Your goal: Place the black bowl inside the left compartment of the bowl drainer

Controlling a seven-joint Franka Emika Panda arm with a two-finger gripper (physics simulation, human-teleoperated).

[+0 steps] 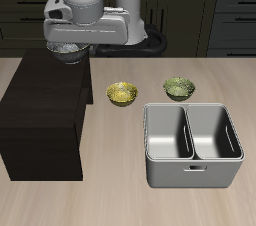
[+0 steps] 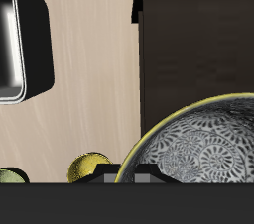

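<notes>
Presently, item by item, from my hand outward.

Hand (image 1: 68, 50): hanging over the back of the dark cabinet, directly above the black bowl. My fingers are hidden behind the wrist housing in the exterior view, and the wrist view shows a dark band of my own body at its edge, with my two fingertips. Whether I am clenched on the bowl's rim or released, I cannot tell.

Black bowl (image 2: 203, 144): round, dark outside, silvery patterned inside with a thin pale rim. It fills much of the wrist view, very close under me. In the exterior view most of it shows below my wrist, at the cabinet's top. Whether it rests on that top or is lifted off it, I cannot tell.

Cabinet (image 1: 42, 110): dark brown block standing on the worktop, the bowl at its back end.

Worktop (image 1: 120, 205): pale wood grain.

Yellow bowl (image 1: 121, 93): small, on the worktop just beside the cabinet, between it and the green bowl.

Green bowl (image 1: 178, 87): small, beside the yellow one, a gap between them, behind the drainer.

Drainer (image 1: 193, 175): light-grey bin with rounded corners, two wells split by a middle wall, handle slot in the wall facing the worktop's front edge. Well apart from the black bowl. Both wells hold nothing.
</notes>
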